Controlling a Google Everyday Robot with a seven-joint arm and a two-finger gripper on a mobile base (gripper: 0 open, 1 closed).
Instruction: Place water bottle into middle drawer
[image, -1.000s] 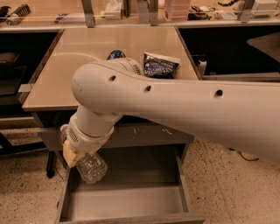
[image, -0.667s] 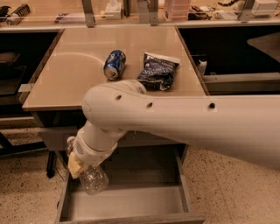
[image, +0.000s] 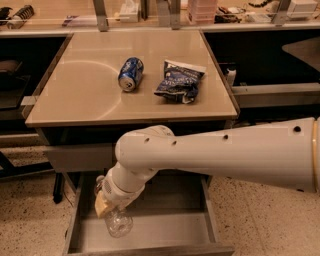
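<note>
Obs.: white arm (image: 225, 152) reaches in from the right, crossing in front of the table (image: 75, 100) edge and bending down at the wrist into the open middle drawer (image: 165, 232). The gripper (image: 110, 212) sits low over the drawer's left half, inside the line of its left side wall. One yellowish finger pad (image: 101, 205) is visible on the near-left side. The gripper is closed around the water bottle (image: 120, 225): the clear ribbed bottle hangs from it, tilted, with its lower end pointing down and to the right, close above the pale drawer floor. Contact between bottle and floor cannot be judged from here. The drawer is pulled well out toward me; the right part of its floor is bare. Above it, a closed grey drawer front (image: 75, 157) sits under the tabletop. On the tabletop: a blue soda can (image: 131, 73) lying on its side, and just to its right, apart from it, a crumpled dark blue snack bag (image: 179, 81). Speckled floor (image: 30, 220) on both sides of the drawer.
</note>
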